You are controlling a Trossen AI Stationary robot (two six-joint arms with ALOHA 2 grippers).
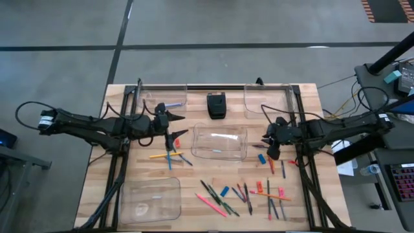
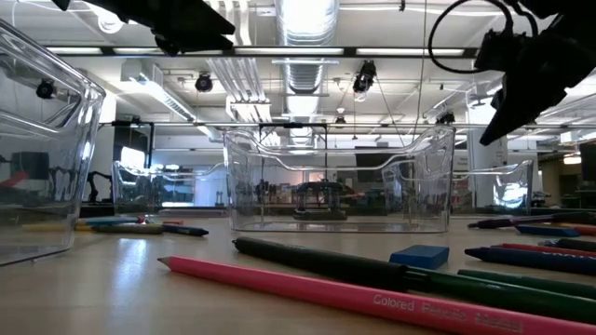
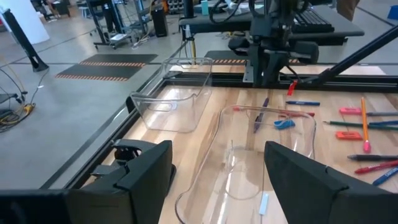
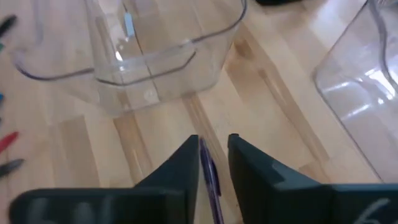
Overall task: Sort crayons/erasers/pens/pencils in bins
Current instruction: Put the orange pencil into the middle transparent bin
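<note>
Purple pen showing between right gripper point(image 4: 213, 163) fingers; lower end running off right wrist picture's edge. Grip or mere touch: unclear. Near bin point(image 2: 42, 149) being cut by low view's left edge. Pink pencil point(image 2: 372, 300) running off low view's bottom right. Left gripper point(image 3: 217, 180) bases being cropped at left wrist picture's bottom. Sticks near table's front edge point(image 1: 242, 194) too small to sort by kind.

table point(image 1: 97, 162): light wood | on it: four clear bins point(image 1: 220, 144), black box point(image 1: 216, 105), scattered pencils point(image 1: 210, 204)
</note>
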